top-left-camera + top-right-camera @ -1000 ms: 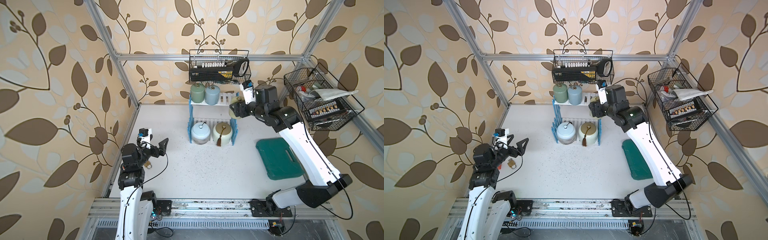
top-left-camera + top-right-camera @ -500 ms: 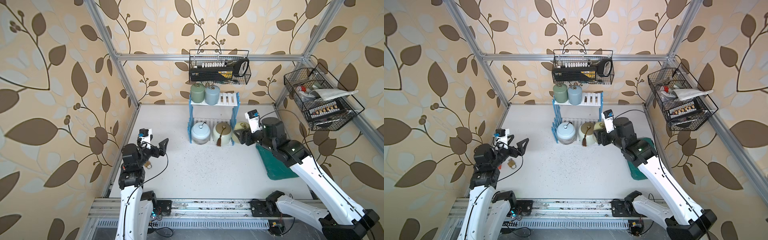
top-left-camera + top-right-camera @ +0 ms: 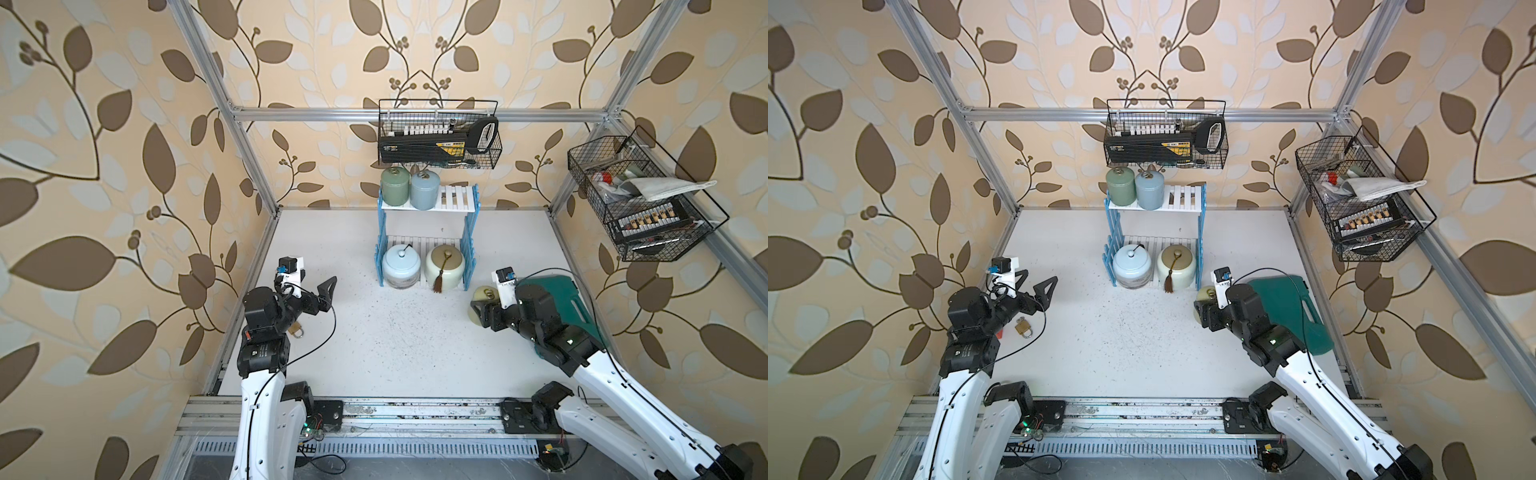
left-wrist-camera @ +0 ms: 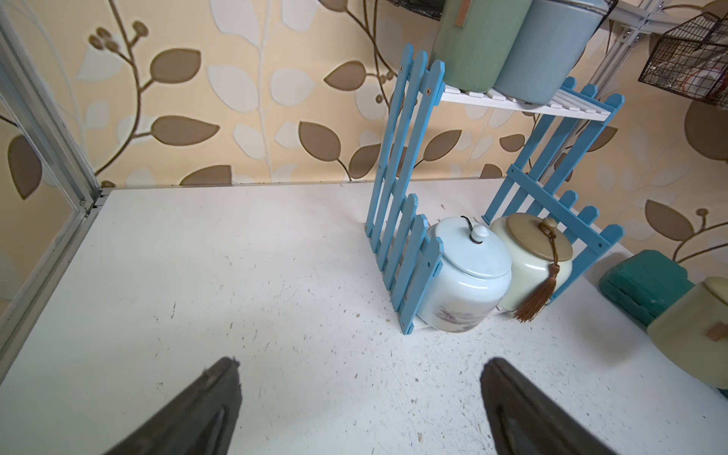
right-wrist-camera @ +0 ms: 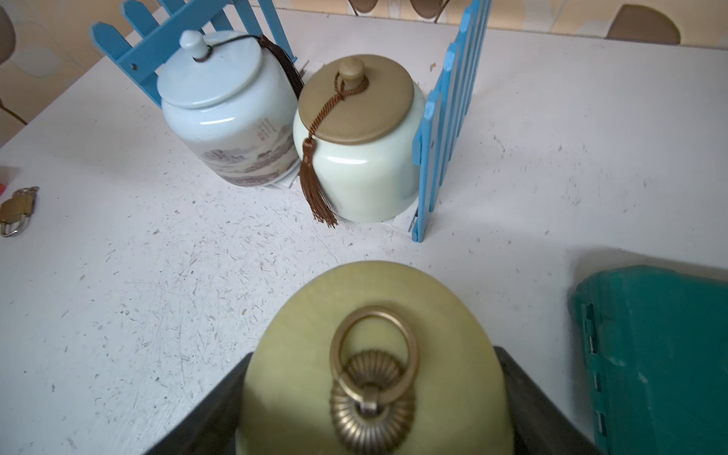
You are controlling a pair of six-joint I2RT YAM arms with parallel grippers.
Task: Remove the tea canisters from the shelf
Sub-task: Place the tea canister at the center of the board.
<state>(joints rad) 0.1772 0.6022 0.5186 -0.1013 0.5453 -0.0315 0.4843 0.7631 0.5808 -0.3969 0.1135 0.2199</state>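
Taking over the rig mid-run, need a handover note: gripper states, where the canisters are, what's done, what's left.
Grippers: the left gripper is open and empty, above the table. The right gripper is shut on the pale yellow-green canister, off the shelf and beside the teal case. I cannot tell if the canister touches the table.
On the shelf: the sage green canister and grey-blue canister are on the top tier. The pale blue jar and cream tasselled jar are on the bottom tier.
Done: one of five is out.
Left: set it down and release, then take out the other four.
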